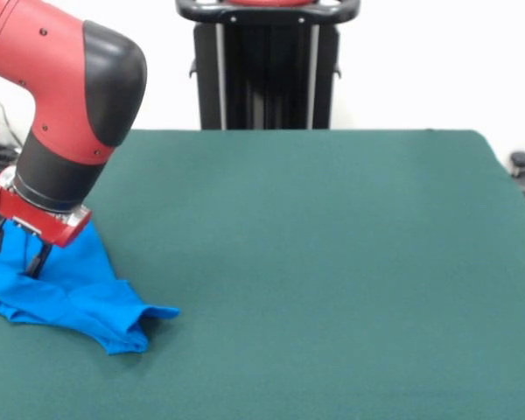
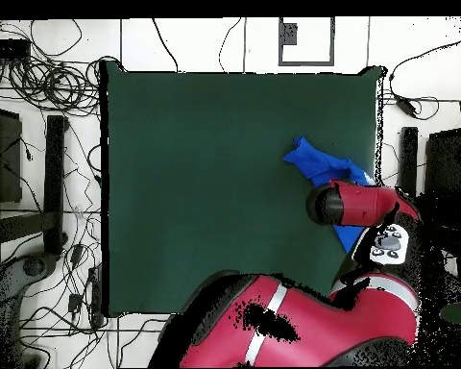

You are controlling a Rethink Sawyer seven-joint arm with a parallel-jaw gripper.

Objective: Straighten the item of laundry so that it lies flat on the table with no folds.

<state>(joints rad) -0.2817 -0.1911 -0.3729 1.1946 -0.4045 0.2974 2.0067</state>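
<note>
Green table (image 1: 332, 262) before white wall; crumpled blue shirt (image 1: 79, 297) at edge

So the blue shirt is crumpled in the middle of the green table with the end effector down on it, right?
Not the middle. The shirt lies crumpled at the table's edge, at the left of the front view; the overhead view also puts it by the table's side edge. The rest holds: the end effector is down on the cloth.
</note>
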